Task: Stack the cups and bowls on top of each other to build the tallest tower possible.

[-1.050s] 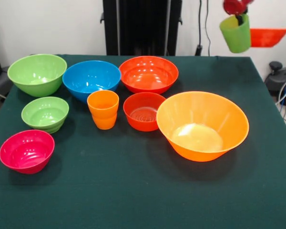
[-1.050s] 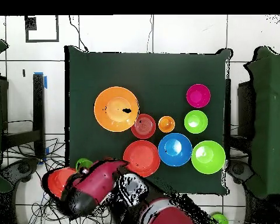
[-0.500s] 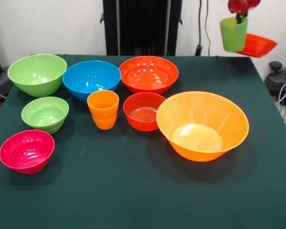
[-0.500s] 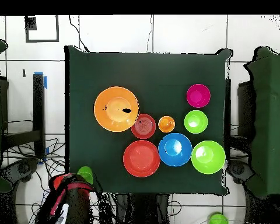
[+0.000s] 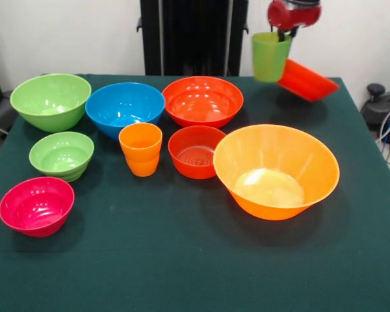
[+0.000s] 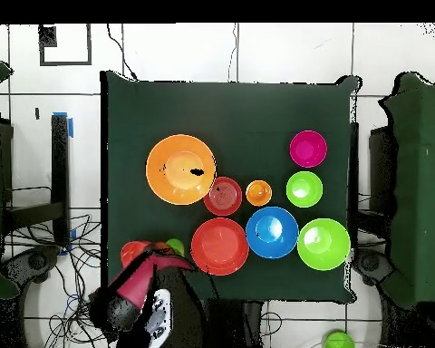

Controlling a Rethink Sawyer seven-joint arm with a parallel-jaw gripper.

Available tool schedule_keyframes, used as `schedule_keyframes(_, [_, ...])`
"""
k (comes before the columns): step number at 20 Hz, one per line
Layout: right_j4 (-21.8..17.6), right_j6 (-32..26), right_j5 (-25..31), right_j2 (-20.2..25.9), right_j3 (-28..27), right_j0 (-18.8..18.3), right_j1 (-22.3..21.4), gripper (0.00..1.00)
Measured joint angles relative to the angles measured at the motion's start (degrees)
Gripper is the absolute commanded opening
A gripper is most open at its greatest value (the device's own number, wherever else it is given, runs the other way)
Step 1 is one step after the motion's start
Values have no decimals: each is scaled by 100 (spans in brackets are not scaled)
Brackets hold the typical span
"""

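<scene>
My gripper (image 5: 285, 34) hangs over the table's far right corner, shut on the rim of a green cup (image 5: 270, 57). A red-orange bowl (image 5: 307, 80) hangs tilted against the cup's right side and is carried along with it. From overhead the green cup (image 6: 175, 246) and the carried bowl (image 6: 133, 251) sit at the arm's tip, by the table's edge. The largest orange bowl (image 5: 276, 170) rests at right. An orange cup (image 5: 140, 149) and a small red-orange bowl (image 5: 196, 151) stand in the middle. No bowl on the table sits on another.
Along the far side stand a large green bowl (image 5: 51, 101), a blue bowl (image 5: 125, 108) and a wide red-orange bowl (image 5: 203, 101). At left sit a small green bowl (image 5: 62, 155) and a pink bowl (image 5: 36, 205). Dark green cloth (image 5: 182, 260) covers the table.
The arm has swung leftward and lower in the front view, bringing the green cup and hanging red-orange bowl from beyond the table's edge to over its far right corner.
</scene>
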Motion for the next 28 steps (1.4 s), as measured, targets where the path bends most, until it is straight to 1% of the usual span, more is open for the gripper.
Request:
schedule_keyframes(2, [0, 0, 318, 134, -180, -444, 71, 0])
schedule_keyframes(6, [-1, 0, 477, 260, -328, -787, 214, 0])
schedule_keyframes(7, [-1, 0, 492, 320, -374, -905, 306, 0])
schedule_keyframes(10, [-1, 0, 493, 436, -414, -1079, 547, 0])
schedule_keyframes(15, [0, 0, 493, 568, -412, -1144, 862, 0])
schedule_keyframes(18, [5, 0, 493, 644, -402, -1144, 944, 0])
schedule_keyframes(22, [121, 0, 492, 840, -263, -1144, 911, 0])
schedule_keyframes(28, [257, 0, 492, 992, -39, -1104, 776, 0])
